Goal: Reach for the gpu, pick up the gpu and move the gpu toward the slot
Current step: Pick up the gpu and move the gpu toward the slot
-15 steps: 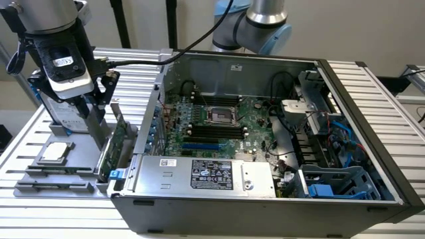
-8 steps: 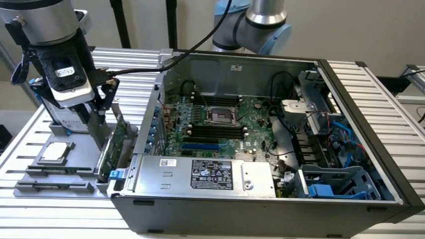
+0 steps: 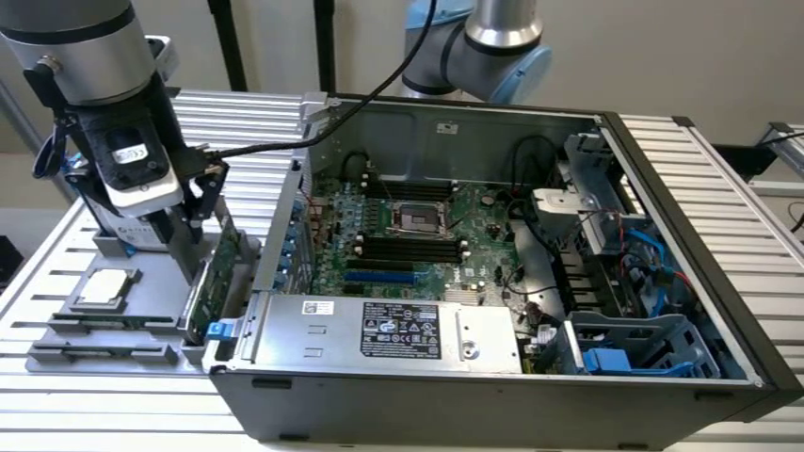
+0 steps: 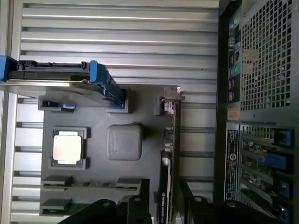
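Open computer case (image 3: pixel 415 407), processor (image 4: pixel 67 149) on tray (image 4: pixel 96 173)

Card partly hidden, views cropped

In the exterior view the upper part of the gpu (image 3: pixel 220 275) is hidden behind the hand (image 3: pixel 199 226). In the wrist view the gpu's near end, the hard drive (image 4: pixel 56 77) and the computer case (image 4: pixel 261 93) are cut off at the edges. The print on the power supply label (image 3: pixel 402 330) is too small to be read

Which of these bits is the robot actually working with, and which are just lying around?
In the job:
gpu, standing on edge in the tray
gripper, straddling it
motherboard, which has the slots

Lying about:
processor chip
hard drive with blue rails
memory sticks
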You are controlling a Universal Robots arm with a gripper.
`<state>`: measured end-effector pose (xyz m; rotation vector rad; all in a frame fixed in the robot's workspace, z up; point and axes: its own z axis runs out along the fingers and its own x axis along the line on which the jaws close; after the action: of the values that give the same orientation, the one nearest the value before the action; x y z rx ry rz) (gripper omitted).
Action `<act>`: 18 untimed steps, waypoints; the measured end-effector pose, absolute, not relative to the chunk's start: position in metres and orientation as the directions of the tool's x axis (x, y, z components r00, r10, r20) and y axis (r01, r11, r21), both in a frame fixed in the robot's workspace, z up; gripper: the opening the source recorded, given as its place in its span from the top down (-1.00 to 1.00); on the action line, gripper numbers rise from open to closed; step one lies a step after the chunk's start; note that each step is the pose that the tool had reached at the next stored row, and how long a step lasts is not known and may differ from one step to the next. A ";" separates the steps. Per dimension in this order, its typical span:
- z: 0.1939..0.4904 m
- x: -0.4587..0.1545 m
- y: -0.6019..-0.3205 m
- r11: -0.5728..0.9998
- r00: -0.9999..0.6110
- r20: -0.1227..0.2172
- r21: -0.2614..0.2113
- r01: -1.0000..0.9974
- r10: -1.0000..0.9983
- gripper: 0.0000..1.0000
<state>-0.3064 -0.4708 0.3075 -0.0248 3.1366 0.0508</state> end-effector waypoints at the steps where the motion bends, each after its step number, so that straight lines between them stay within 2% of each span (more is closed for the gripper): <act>1: 0.306 -0.306 -0.471 0.999 -1.000 -0.005 0.032 -0.015 -0.015 0.26; 18: 0.275 -0.300 -0.472 0.999 -1.000 -0.006 0.032 -0.013 -0.013 0.26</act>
<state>-0.3005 -0.4723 0.2748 -0.0200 3.1355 0.0508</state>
